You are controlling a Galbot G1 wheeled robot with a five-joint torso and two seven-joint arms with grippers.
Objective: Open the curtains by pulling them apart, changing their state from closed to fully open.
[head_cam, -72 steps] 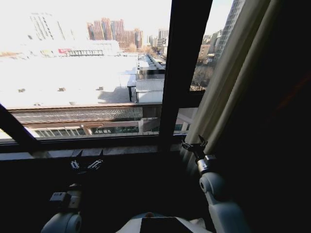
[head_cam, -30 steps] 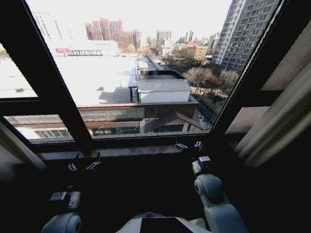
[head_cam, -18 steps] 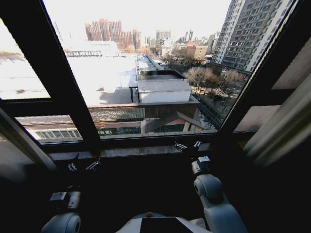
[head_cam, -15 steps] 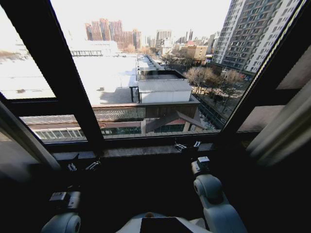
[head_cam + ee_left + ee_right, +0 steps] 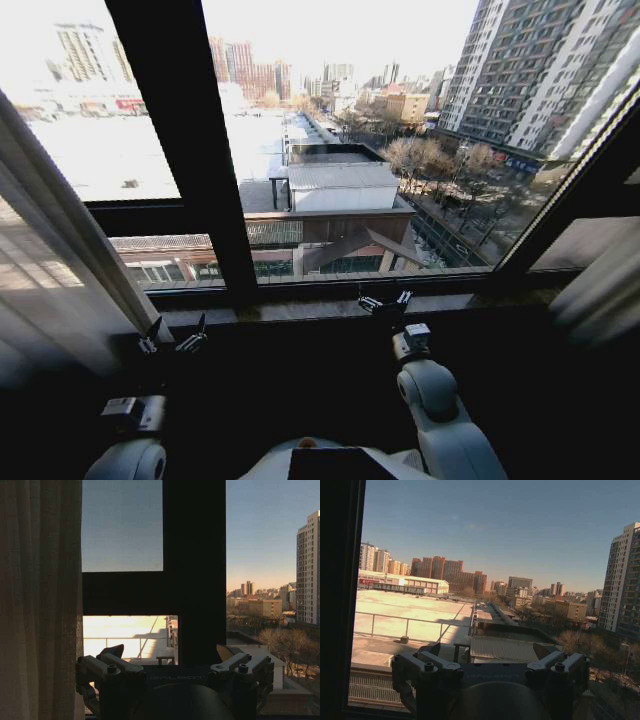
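The left curtain hangs at the robot's far left, its pleats running floor to ceiling, with the window frame just beside it. The left gripper is the nearer one, released and empty, with the fabric edge close on its outer side. The right gripper, also spread and empty, faces bare glass, and the right curtain hangs well off to its outer side.

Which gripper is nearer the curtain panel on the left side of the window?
The left. The left gripper sits just beside the lower edge of the left curtain panel, jaws open. The right gripper is past the dark window bar, by the sill, jaws open.
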